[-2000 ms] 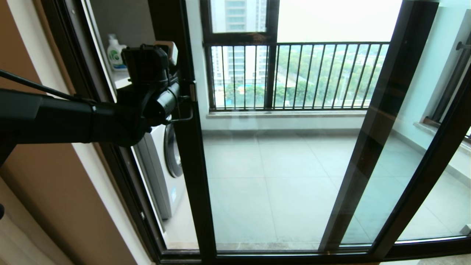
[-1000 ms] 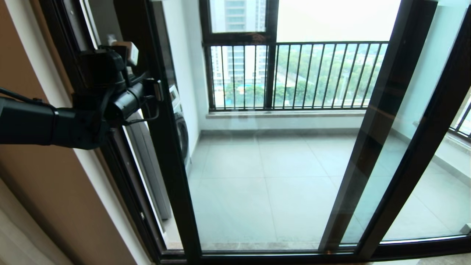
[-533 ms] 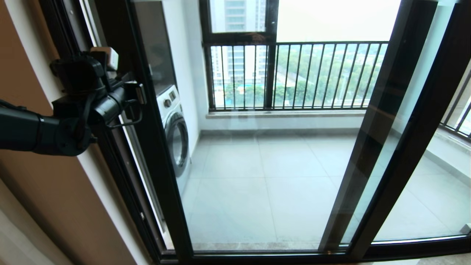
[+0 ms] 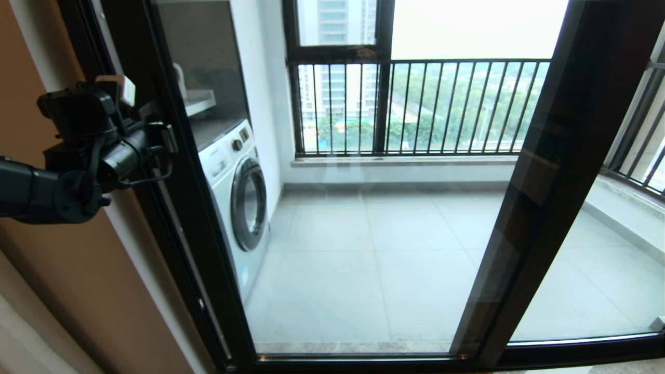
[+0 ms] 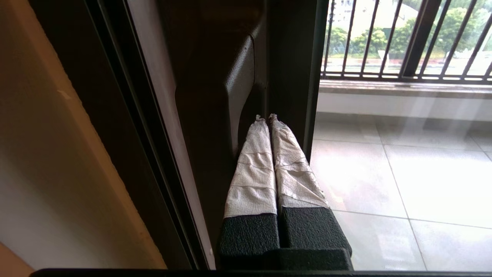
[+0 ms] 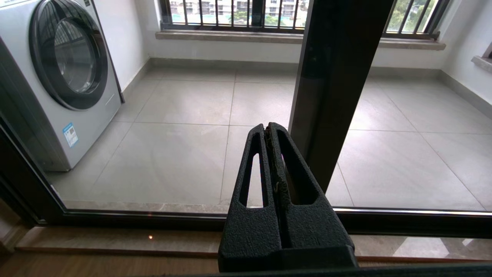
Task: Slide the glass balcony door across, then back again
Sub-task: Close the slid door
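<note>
My left gripper (image 5: 266, 116), fingers pressed together beside the small dark latch handle (image 5: 239, 90), has the tall glass balcony door in its shiny black-brown frame (image 4: 171, 208) almost against the left wall, so I think the slide back is nearly done.

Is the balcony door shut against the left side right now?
Not quite: the door's latch upright sits close to the left jamb, with a narrow gap still showing. The left gripper, fingers closed, presses beside the latch handle.
</note>
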### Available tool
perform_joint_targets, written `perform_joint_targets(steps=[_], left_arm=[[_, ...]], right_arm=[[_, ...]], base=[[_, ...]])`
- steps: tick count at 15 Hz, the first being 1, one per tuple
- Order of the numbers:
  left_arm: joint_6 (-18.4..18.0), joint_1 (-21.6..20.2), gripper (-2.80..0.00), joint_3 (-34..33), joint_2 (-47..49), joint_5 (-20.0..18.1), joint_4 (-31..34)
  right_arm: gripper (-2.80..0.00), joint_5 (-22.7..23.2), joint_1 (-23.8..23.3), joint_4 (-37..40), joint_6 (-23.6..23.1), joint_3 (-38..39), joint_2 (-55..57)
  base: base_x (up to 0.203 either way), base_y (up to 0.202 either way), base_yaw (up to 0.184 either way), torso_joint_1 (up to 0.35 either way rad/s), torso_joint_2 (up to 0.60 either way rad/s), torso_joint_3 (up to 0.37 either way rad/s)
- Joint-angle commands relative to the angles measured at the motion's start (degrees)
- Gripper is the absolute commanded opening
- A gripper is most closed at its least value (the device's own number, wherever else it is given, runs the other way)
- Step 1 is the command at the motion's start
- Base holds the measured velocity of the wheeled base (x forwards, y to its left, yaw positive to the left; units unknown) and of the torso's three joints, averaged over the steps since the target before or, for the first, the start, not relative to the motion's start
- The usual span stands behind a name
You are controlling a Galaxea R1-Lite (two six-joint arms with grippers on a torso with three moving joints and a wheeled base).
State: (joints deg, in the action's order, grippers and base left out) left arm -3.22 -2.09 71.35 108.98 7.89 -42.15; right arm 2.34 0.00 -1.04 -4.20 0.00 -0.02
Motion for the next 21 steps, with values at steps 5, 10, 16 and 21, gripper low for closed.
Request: perform_joint_targets(steps=[5,10,16,21], left_arm=[[0.0,-5.1,-2.8,0.2,-0.2,-2.7,-0.5],[0.1,-10.1,-2.8,0.4,0.5,-5.1,-0.5],[0.1,-14.9,-2.8,1.5,2.2,-7.5,-0.5],[0.0,-15.9,-2.8,1.7,1.5,-9.3,-0.5]], right_arm=[[-2.8,0.0,0.0,0.0,0.0,0.5,0.0],[-2.8,0.0,0.0,0.0,0.0,0.5,0.0],[-2.8,0.0,0.0,0.0,0.0,0.5,0.0],[-2.8,0.0,0.0,0.0,0.0,0.5,0.0]], base=[[0.0,0.0,0.0,0.0,0.0,0.0],[0.0,0.0,0.0,0.0,0.0,0.0],[0.0,0.0,0.0,0.0,0.0,0.0],[0.0,0.0,0.0,0.0,0.0,0.0]])
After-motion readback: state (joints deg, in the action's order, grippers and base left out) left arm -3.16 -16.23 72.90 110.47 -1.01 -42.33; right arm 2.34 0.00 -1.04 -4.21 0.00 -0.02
